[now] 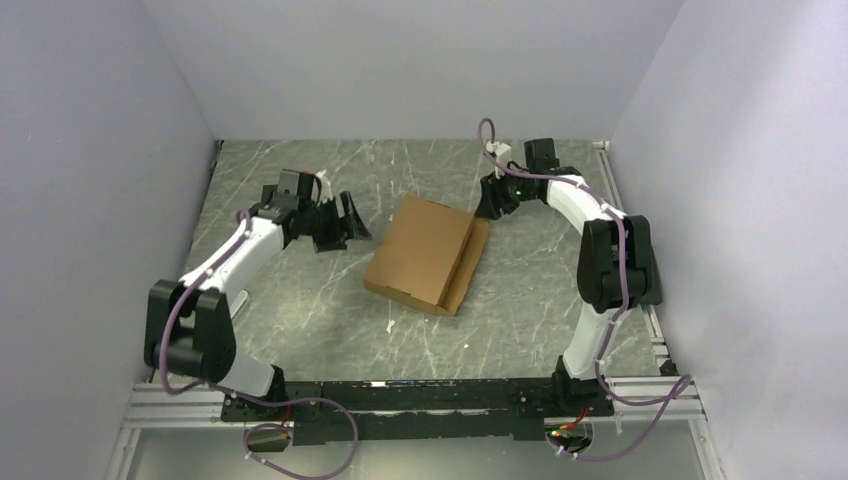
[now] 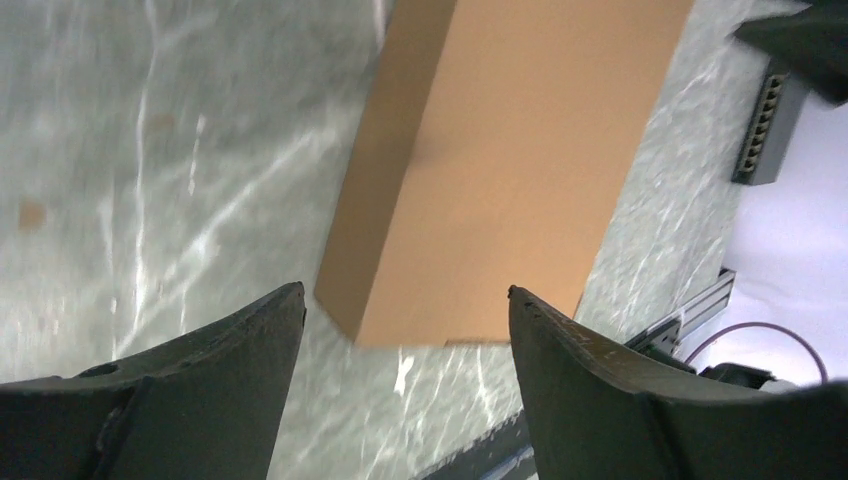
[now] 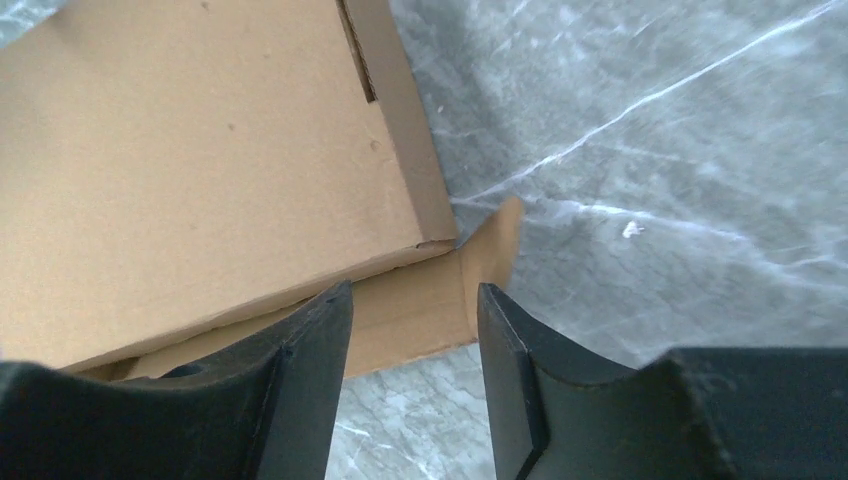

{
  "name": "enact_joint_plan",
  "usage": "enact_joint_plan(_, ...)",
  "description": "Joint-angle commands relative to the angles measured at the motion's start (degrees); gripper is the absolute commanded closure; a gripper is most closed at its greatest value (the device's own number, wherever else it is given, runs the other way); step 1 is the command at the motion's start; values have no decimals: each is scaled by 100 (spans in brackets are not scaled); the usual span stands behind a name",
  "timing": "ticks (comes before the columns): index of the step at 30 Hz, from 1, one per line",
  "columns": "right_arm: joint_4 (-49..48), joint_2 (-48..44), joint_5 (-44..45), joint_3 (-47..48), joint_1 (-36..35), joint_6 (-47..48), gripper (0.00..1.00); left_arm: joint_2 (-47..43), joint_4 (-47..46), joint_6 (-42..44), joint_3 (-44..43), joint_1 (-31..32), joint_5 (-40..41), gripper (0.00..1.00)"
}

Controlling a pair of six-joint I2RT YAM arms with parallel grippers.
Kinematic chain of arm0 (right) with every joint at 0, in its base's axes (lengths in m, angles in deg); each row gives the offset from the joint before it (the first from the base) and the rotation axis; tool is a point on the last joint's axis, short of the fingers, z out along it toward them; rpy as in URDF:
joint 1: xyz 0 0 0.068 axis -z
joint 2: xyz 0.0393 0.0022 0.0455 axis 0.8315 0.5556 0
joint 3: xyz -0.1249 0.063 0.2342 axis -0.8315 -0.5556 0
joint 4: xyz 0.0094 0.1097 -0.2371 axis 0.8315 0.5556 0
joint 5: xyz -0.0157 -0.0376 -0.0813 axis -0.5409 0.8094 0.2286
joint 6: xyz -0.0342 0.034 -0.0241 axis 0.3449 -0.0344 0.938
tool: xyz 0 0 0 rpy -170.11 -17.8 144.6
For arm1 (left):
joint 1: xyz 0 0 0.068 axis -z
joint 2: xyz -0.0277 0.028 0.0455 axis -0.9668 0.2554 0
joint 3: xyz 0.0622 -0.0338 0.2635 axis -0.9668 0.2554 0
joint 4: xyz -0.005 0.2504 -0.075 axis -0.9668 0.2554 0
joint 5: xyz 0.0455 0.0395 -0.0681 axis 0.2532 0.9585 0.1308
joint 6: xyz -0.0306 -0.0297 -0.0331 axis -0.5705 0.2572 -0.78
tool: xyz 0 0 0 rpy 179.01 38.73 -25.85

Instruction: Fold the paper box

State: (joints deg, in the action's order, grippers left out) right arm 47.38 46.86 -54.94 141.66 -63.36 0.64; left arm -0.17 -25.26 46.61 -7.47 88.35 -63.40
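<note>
From above I see the whole table (image 1: 520, 310); both wrist cameras look down closely on the paper box (image 3: 200, 160).

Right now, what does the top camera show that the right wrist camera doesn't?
Only the top view shows the whole plain brown cardboard box on the grey marbled table, with the left gripper apart from it. Only the right wrist view shows a pointed tab on the table. Both show the right gripper at the box's corner.

Bright, even overhead light; glare streaks the table (image 2: 150, 200); left wrist view blurred.
</note>
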Motion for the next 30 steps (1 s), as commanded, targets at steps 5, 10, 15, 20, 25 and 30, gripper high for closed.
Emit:
enact_joint_plan(5, -71, -438, 96, 410, -115, -47, 50, -1350, 695, -608, 1369, -5, 188, 52)
enact_joint_plan(10, -79, -110, 402, 982, -467, -197, 69, -1651, 296, -989, 2089, 18, -189, 66)
enact_joint_plan(15, 115, 615, 954, 1743, -725, -175, 83, -1437, -201, -1215, 2400, 302, -332, 73)
enact_joint_plan(20, 483, 1158, 1330, 2253, -849, 32, 89, -983, -649, -1392, 2470, 567, -245, 75)
enact_joint_plan(25, 578, 1329, 1476, 2253, -930, 258, 89, -483, -816, -1296, 2306, 581, -107, 75)
enact_joint_plan(30, 684, 1293, 1411, 2075, -957, 442, 89, 20, -926, -1222, 2028, 577, 2, 75)
